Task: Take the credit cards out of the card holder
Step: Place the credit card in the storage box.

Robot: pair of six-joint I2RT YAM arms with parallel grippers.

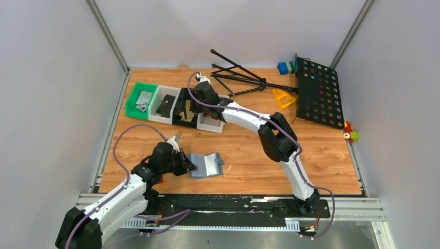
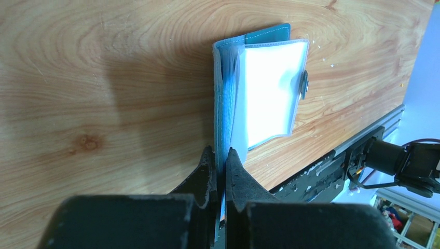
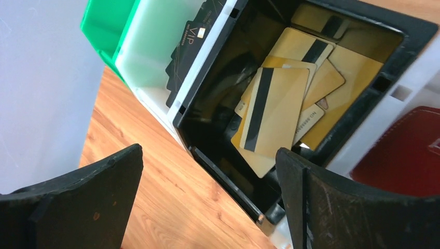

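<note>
Slate-blue soft bifold card holder (image 2: 259,98) lies splayed just ahead of the left gripper (image 2: 220,155), pinched on its near edge, while the right gripper (image 3: 207,166) gapes empty over gold-tan credit cards (image 3: 275,111) in a black bin (image 3: 179,116) below: drop-off step, seemingly; next, back for another.

I see the card holder (image 1: 206,165) held open by the left gripper: slate-blue cover, glossy pale inner sleeves facing up, snap tab at the outer edge. Credit cards (image 3: 275,109) are gold-tan with black stripes, a loose overlapping pile in the black bin (image 3: 223,62), well apart from the holder.
</note>
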